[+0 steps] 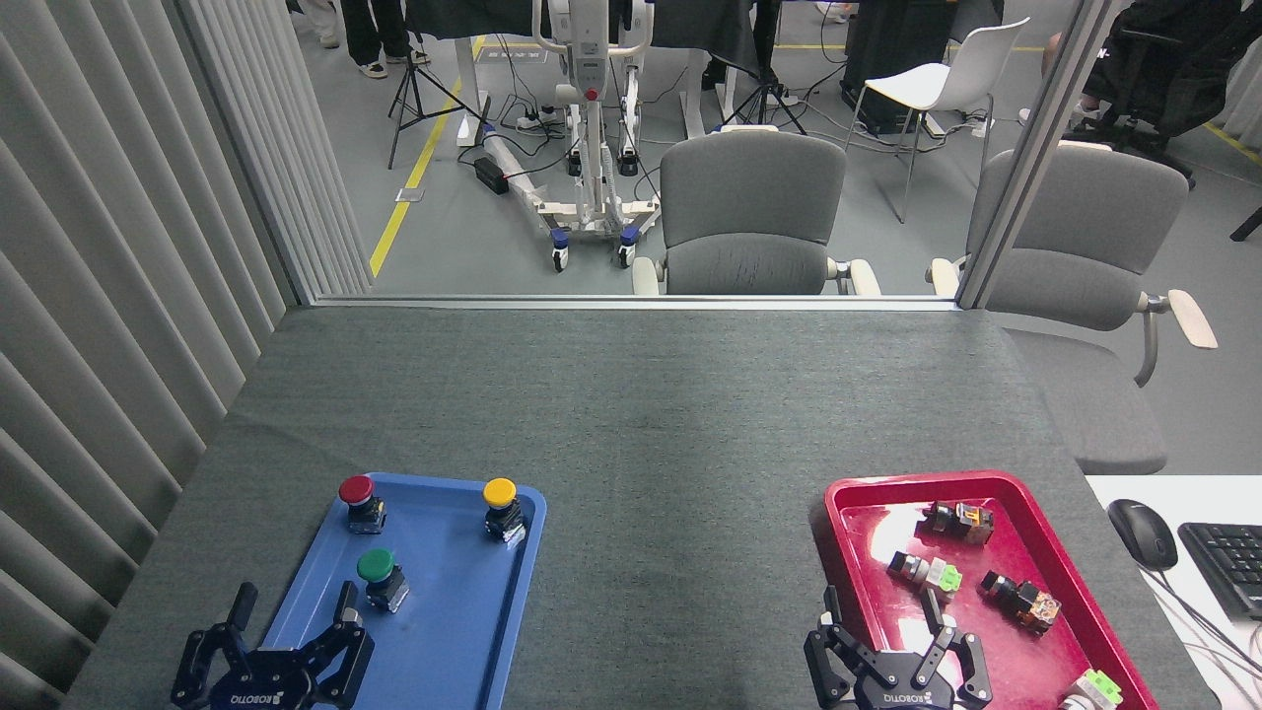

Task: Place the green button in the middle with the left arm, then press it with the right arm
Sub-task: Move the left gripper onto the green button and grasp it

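Observation:
The green button (376,566) stands upright in the blue tray (449,631), left of centre in its far half. My left gripper (294,603) is open at the bottom edge of the view, just short of the button, with its fingers spread and nothing between them. Over the left rim of the red tray (834,513) my right gripper (880,613) is also open and holds nothing. The middle (680,552), between the two trays, is bare dark grey covering.
A red button (356,491) and a yellow button (500,493) stand at the blue tray's far end. Several switches, some light green (944,577), lie in the red tray. A mouse (1142,532) and keyboard (1227,562) sit at the right; a slatted wall (108,325) runs along the left.

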{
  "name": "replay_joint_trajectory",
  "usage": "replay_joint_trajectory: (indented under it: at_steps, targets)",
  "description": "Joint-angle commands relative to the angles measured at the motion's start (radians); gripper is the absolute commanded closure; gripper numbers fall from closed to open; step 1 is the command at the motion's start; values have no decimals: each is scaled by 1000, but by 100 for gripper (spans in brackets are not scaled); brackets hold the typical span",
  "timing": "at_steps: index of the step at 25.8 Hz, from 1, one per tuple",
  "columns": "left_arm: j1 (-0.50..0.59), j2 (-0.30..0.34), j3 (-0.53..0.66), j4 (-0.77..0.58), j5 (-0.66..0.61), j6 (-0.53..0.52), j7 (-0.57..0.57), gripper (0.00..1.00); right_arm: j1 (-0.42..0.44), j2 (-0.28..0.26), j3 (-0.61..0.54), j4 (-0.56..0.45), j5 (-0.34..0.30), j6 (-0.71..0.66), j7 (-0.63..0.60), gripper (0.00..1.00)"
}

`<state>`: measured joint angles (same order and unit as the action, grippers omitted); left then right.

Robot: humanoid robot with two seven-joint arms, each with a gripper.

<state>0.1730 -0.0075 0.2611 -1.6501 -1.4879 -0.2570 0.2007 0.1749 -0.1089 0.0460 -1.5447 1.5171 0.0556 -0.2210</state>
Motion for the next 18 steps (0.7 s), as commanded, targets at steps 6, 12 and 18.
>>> replay_joint_trajectory:
  at_steps: [6,12,18]
  targets:
    - [-78,80,-65,210,6,-47,-9,0,0,0,0,-2,0,1,0,0]
    - [-165,107,-74,363,1,-137,-17,1,0,0,0,-2,0,1,0,1]
    - [-236,141,-72,507,1,-220,-43,1,0,0,0,-2,0,1,0,0]
